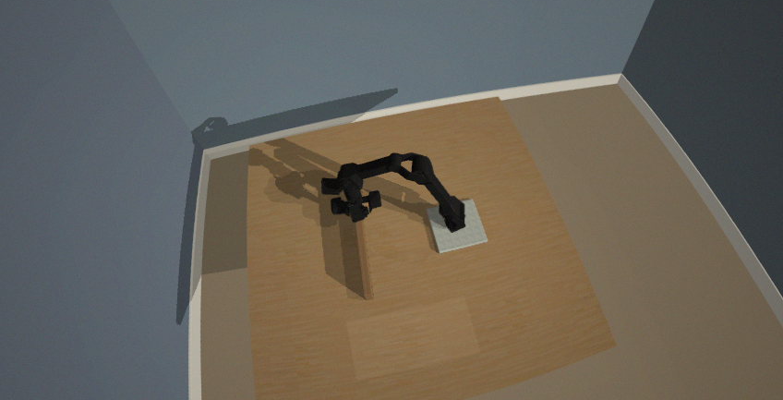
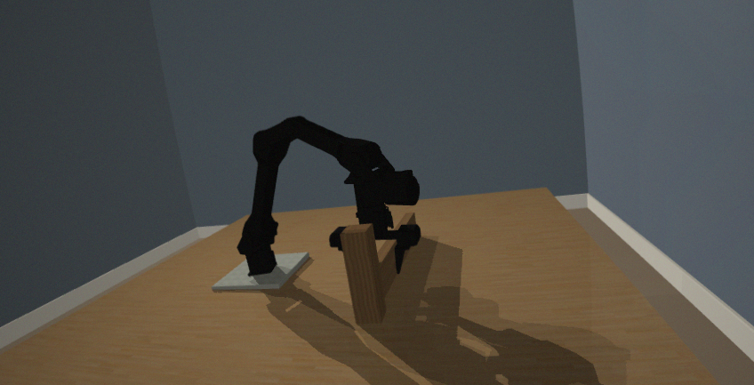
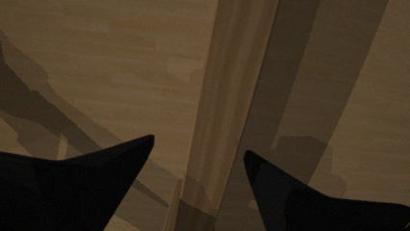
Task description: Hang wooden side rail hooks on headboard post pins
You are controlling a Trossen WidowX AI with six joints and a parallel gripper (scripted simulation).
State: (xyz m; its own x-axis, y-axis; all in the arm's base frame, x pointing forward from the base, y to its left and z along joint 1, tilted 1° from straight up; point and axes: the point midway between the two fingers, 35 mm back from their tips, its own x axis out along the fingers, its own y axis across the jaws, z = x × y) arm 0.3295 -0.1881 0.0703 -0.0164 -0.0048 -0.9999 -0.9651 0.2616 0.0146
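Note:
The wooden rail (image 1: 363, 264) (image 2: 388, 272) (image 3: 231, 87) stands on its narrow edge, running from the headboard post (image 2: 363, 275) to its far end, which appears to be on the table. The post stands upright in the exterior view, and its slot does not show. The near end of the rail is hidden behind the post, so hooks, pins and their contact cannot be seen. My gripper (image 1: 356, 212) (image 3: 200, 147) is open near the post end, with one finger on each side of the rail. In the wrist view, gaps show between both fingertips and the rail.
The arm's pale base plate (image 1: 466, 239) (image 2: 232, 284) lies to one side of the rail. A lighter rectangle (image 1: 412, 338) marks the wooden table top (image 1: 522, 285) (image 2: 158, 339) beyond the rail's far end. Shadows of arm and rail fall across the table.

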